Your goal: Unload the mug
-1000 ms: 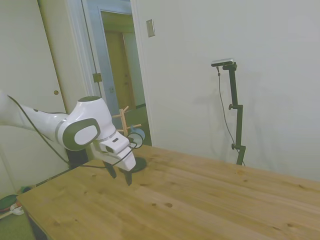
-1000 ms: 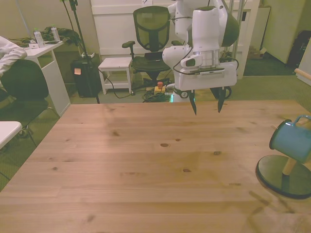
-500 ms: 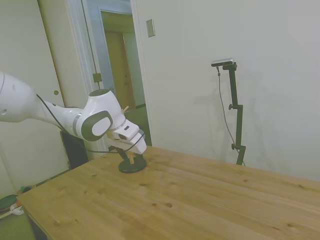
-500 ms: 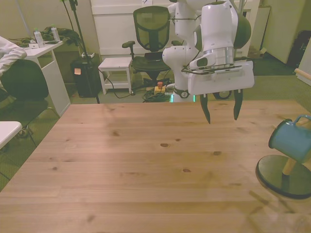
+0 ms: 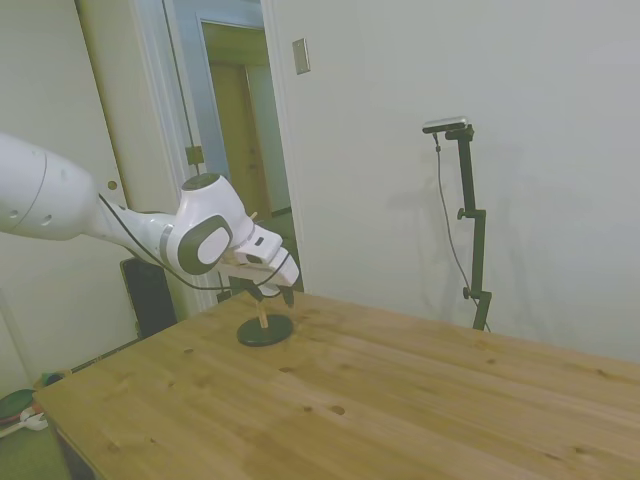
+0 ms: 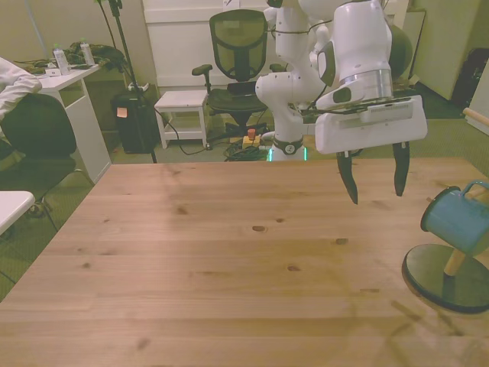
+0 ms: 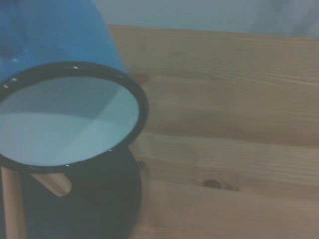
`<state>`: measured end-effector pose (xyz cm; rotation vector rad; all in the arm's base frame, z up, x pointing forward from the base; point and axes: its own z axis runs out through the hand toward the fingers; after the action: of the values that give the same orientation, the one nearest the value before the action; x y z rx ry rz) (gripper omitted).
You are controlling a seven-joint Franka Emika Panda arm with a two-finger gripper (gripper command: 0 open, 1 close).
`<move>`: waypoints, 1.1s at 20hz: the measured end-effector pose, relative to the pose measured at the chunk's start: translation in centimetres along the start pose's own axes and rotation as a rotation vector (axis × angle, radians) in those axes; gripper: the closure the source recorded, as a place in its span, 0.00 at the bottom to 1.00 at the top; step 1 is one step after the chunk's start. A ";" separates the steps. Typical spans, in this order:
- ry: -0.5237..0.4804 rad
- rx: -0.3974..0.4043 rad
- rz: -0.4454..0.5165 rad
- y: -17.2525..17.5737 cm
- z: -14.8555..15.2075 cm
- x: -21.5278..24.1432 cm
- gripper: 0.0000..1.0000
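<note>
The light-blue mug [image 6: 457, 222] hangs tilted on a peg of the wooden stand, above the stand's dark round base [image 6: 446, 278], at the front view's right edge. My gripper [image 6: 376, 196] hovers open above the table, a short way toward the front view's left of the mug and not touching it. Nothing is between its fingers. In the side view the gripper [image 5: 278, 293] sits just over the stand's base [image 5: 265, 330], and the arm hides the mug there. The wrist view shows the mug's white inside and dark rim [image 7: 70, 119] from close by, over the base [image 7: 94, 204].
The wooden table [image 6: 229, 267] stretches broad and bare toward the front view's left. Behind its far edge stand an office chair [image 6: 238, 46], a small white stool [image 6: 182, 103] and a white desk [image 6: 72, 88]. The wooden stand's upper peg [image 6: 475, 116] juts in at the right edge.
The gripper has travelled toward the front view's right, closing in on the mug and stand. It has stayed open. The mug has not moved.
</note>
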<state>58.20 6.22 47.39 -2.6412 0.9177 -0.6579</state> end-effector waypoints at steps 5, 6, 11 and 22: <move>0.013 0.021 -0.018 -1.5 -0.4 0.3 0.00; 0.016 0.025 -0.019 -1.7 -0.5 0.4 0.00; 0.019 0.025 -0.027 -2.1 0.1 0.6 0.00; 0.000 0.080 -0.074 -2.8 0.8 2.0 0.00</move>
<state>61.39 7.19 48.45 -2.6143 0.7797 -0.6977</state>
